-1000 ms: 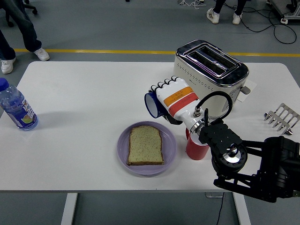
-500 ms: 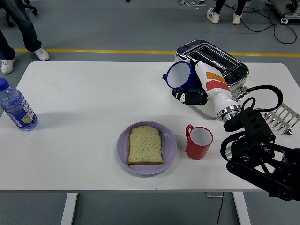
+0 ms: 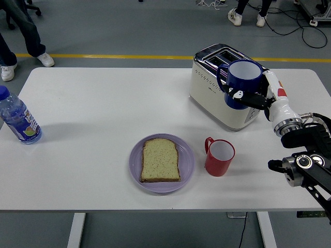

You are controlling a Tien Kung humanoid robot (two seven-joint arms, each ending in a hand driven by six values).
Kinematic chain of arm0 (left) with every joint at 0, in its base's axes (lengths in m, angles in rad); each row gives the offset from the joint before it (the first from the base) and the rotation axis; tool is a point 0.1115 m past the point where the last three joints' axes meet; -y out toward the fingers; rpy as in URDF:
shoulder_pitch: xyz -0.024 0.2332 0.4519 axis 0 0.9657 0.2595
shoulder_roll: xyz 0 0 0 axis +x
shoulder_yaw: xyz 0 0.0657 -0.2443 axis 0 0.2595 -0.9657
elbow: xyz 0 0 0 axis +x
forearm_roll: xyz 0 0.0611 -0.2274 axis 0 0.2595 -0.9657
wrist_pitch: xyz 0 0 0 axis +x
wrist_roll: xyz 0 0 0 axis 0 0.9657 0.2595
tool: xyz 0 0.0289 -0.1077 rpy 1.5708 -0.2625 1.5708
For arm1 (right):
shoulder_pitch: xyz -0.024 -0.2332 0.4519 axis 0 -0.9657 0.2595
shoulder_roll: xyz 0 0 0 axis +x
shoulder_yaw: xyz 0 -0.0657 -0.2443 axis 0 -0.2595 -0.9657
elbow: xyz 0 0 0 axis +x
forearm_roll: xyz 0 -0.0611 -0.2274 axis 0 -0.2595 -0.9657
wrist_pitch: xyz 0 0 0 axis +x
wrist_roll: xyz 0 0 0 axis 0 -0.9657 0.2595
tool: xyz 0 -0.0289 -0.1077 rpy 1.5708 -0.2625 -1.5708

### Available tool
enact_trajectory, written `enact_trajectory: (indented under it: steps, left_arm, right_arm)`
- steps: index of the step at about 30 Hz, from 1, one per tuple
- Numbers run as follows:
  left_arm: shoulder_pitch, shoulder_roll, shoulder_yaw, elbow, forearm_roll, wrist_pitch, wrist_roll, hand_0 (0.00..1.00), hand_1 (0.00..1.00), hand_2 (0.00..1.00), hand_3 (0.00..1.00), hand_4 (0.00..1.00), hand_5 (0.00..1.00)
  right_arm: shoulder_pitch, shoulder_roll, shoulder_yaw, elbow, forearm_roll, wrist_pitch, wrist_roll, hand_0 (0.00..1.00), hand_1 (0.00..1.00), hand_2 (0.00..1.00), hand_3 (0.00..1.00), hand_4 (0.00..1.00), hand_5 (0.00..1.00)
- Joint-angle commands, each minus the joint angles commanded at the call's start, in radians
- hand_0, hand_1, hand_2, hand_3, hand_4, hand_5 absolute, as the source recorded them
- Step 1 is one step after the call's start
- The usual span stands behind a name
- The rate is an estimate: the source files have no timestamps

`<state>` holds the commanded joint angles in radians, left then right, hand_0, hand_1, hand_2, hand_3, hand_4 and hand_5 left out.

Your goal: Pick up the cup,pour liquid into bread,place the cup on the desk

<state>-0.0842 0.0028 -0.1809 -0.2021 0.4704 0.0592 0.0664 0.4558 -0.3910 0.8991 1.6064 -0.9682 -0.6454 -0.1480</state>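
1. At the 9 o'clock edge of the white counter [image 3: 103, 103] stands a water bottle [image 3: 18, 116] with a blue cap, upright, well apart from everything else and no part of this job.
2. Toward 6 o'clock lies a purple plate [image 3: 187, 161] with a bread slice [image 3: 161, 160] flat on it, its long axis running from near edge to far edge.
3. Just beside the plate, at its 3 o'clock, a red mug [image 3: 220, 157] stands upright and empty-looking, its handle turned toward the plate; nothing touches it.
4. At 1 o'clock sits a cream toaster [image 3: 212, 85], slots up.
5. The blue cup [image 3: 242, 81] is held in the air in front of the toaster's right end, upright, mouth up, white inside, handle pointing to 9 o'clock.
6. The right hand [image 3: 256, 98] grips the blue cup from its 3 o'clock side, dark fingers [image 3: 243, 96] wrapped tight round the lower wall, with the white and orange wrist behind.
7. The bread lies at about 7 o'clock from the cup and lower down; the bare counter right of the red mug, near 4 o'clock, lies closer to the hand and looks the easier spot to set the cup down.
8. The left arm does not show.
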Motion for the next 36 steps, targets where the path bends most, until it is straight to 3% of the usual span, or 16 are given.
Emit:
enact_trajectory:
  steps: [3, 11, 14, 21, 26, 36]
  left_arm:
    - [0.001, 0.0, 0.002, 0.0, -0.001, 0.0, 0.0, 0.635, 0.646, 0.657, 0.552, 0.323, 0.833]
    - [0.007, 0.0, 0.01, 0.001, 0.0, 0.0, 0.0, 0.635, 0.646, 0.657, 0.552, 0.323, 0.834]
    - [0.009, -0.001, 0.014, 0.001, 0.001, 0.0, 0.0, 0.636, 0.646, 0.657, 0.554, 0.324, 0.834]
    - [0.013, -0.003, 0.021, 0.001, 0.001, 0.0, -0.001, 0.635, 0.646, 0.657, 0.552, 0.323, 0.834]
    - [0.012, -0.003, 0.024, 0.001, 0.002, 0.0, -0.001, 0.635, 0.646, 0.657, 0.553, 0.323, 0.834]
    - [0.006, -0.001, 0.018, 0.001, 0.004, 0.0, -0.001, 0.635, 0.646, 0.657, 0.552, 0.323, 0.834]
  right_arm:
    - [-0.021, -0.002, 0.018, -0.004, 0.013, 0.0, 0.034, 0.532, 0.443, 0.557, 0.552, 0.629, 0.002]
    - [-0.139, 0.011, 0.096, -0.108, 0.067, 0.0, 0.324, 0.533, 0.448, 0.557, 0.552, 0.62, 0.002]
    - [-0.18, 0.034, 0.127, -0.158, 0.078, 0.0, 0.435, 0.531, 0.45, 0.557, 0.551, 0.609, 0.002]
    - [-0.251, 0.098, 0.187, -0.262, 0.078, 0.0, 0.595, 0.532, 0.451, 0.556, 0.549, 0.594, 0.002]
    - [-0.283, 0.125, 0.202, -0.321, 0.093, 0.0, 0.675, 0.535, 0.454, 0.557, 0.547, 0.583, 0.002]
    - [-0.324, 0.171, 0.191, -0.432, 0.08, 0.0, 0.707, 0.538, 0.455, 0.557, 0.546, 0.581, 0.002]
